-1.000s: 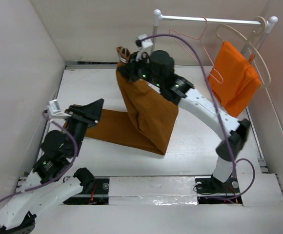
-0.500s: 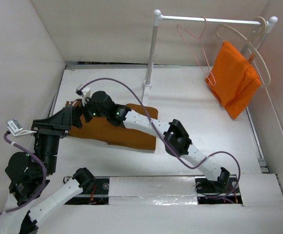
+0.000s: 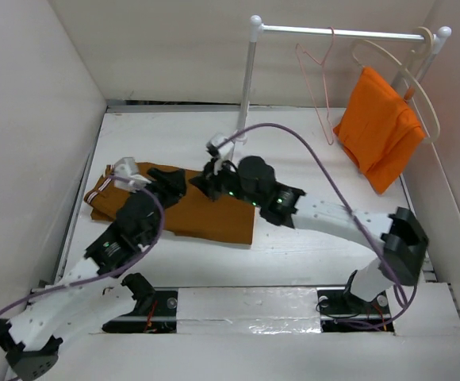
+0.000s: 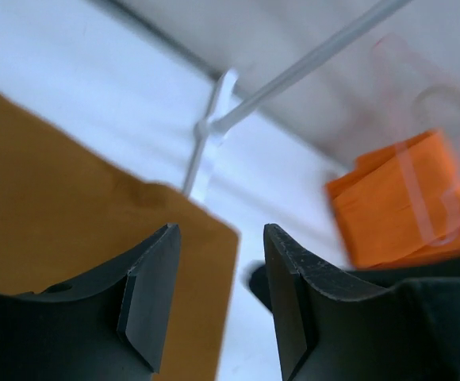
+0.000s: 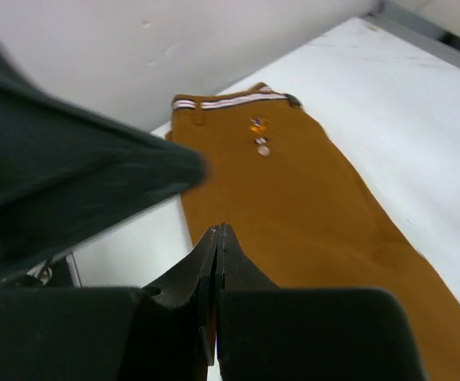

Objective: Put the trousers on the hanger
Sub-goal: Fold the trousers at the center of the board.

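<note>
Seen from above, the trousers (image 3: 202, 218) lie flat on the white table (image 3: 317, 238), left of centre. Their striped waistband (image 3: 100, 187) is at the far left and the legs run to the right. Both arms reach over them.

The left gripper (image 3: 173, 182) is over the upper edge of the trousers. In the left wrist view its fingers (image 4: 147, 294) stand apart, the pincer released. Ochre cloth (image 4: 55, 206) and bare table show through the gap.

The right gripper (image 3: 212, 187) is just beside the left one, pointing left over the same stretch of cloth. In the right wrist view its fingers (image 5: 214, 262) are pressed together into one thin point, the pincer clenched. The tip sits above the trousers (image 5: 317, 214) near their edge. Whether it touches the cloth cannot be told. Small buttons (image 5: 262, 147) and the waistband (image 5: 230, 101) show beyond the tip. A blurred dark shape (image 5: 63, 198) fills the left of that view.

At the back right stands a white rack (image 3: 341, 32). The pink hanger (image 3: 321, 91) hangs from its rail, well apart from the trousers. An orange garment (image 3: 381, 131) hangs on a cream hanger (image 3: 416, 75) to the right of it.
</note>
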### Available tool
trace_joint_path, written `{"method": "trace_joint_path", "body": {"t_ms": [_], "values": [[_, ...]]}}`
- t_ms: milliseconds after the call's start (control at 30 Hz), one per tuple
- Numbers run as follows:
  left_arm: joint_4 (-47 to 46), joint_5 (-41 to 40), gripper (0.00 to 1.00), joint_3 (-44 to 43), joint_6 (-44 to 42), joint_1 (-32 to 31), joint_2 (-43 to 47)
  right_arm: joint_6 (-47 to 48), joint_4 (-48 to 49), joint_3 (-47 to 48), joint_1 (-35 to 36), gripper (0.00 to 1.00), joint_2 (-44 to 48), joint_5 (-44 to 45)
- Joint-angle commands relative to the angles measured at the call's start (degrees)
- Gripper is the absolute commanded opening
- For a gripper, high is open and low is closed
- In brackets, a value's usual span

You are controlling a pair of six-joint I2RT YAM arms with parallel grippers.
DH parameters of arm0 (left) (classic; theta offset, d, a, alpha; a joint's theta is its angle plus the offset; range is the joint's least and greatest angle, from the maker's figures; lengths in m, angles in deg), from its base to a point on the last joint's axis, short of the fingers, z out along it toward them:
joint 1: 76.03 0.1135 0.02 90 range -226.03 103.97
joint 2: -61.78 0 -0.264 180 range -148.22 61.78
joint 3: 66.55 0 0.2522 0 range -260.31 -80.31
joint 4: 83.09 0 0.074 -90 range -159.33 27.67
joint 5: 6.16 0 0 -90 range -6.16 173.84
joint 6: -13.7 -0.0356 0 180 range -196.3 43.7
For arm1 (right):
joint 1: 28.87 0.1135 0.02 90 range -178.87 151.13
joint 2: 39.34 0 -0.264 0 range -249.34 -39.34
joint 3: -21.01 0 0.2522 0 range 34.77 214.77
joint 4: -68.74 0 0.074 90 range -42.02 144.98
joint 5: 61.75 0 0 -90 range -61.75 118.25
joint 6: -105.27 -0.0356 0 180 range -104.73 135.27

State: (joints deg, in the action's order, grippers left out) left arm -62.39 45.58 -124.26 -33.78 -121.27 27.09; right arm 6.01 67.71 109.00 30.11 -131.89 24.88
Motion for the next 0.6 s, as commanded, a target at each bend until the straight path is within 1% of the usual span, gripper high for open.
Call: {"method": "trace_joint_path", "body": {"t_ms": [0, 33, 67, 100, 133, 167, 200, 233, 300, 333, 367, 467, 533, 567], "values": [[-5.4, 2.3, 0.44, 3.4, 1.3, 0.2, -4.6, -2.1, 5.1, -15.5, 1.2, 0.0, 5.1, 9.9], [-6.0, 3.2, 0.44, 4.4, 1.1, 0.2, -7.1, -3.6, 8.3, -23.1, 1.2, 0.0, 6.7, 11.0], [-6.5, 3.2, 0.44, 5.0, 0.7, 0.2, -8.4, -5.0, 8.4, -26.7, 1.2, 0.0, 8.0, 11.6], [-6.6, 4.7, 0.45, 5.6, 0.4, 0.2, -9.8, -7.2, 11.4, -29.9, 1.2, 0.0, 9.4, 12.5], [-8.3, 5.5, 0.45, 6.6, 0.2, 0.2, -11.4, -8.5, 11.8, -32.6, 1.2, 0.03, 12.1, 13.6], [-8.8, 6.2, 0.45, 7.0, 0.1, 0.8, -12.9, -9.3, 11.7, -34.8, 1.2, 0.13, 13.7, 14.5], [-9.1, 7.2, 0.45, 7.5, 0.0, 0.8, -16.2, -10.2, 10.7, -38.6, 1.2, 0.27, 15.2, 16.5], [-10.3, 7.8, 0.45, 8.3, 0.0, 0.8, -19.1, -10.1, 9.4, -40.2, 1.2, 0.51, 17.8, 17.5], [-13.3, 10.7, 0.45, 9.7, -1.4, 0.8, -22.1, -13.2, 9.2, -44.5, 1.9, 0.68, 19.7, 20.2], [-16.2, 11.7, 0.47, 10.5, -1.5, 2.1, -23.6, -14.5, 9.2, -45.7, 1.9, 0.75, 20.2, 20.7], [-17.3, 12.8, 0.49, 10.5, -1.6, 2.6, -26.9, -15.6, 9.6, -46.9, 1.9, 0.75, 20.6, 20.9], [-19.0, 14.6, 0.49, 8.8, -1.8, 3.4, -32.8, -19.4, 12.6, -49.9, 1.9, 0.75, 19.2, 20.6], [-21.4, 15.1, 0.49, 8.7, -2.2, 4.1, -34.8, -20.5, 15.4, -50.1, 1.9, 0.73, 15.2, 19.4], [-22.2, 15.8, 0.49, 8.8, -2.3, 5.6, -36.7, -20.9, 16.3, -50.1, 1.9, 0.73, 13.8, 18.8]]}}
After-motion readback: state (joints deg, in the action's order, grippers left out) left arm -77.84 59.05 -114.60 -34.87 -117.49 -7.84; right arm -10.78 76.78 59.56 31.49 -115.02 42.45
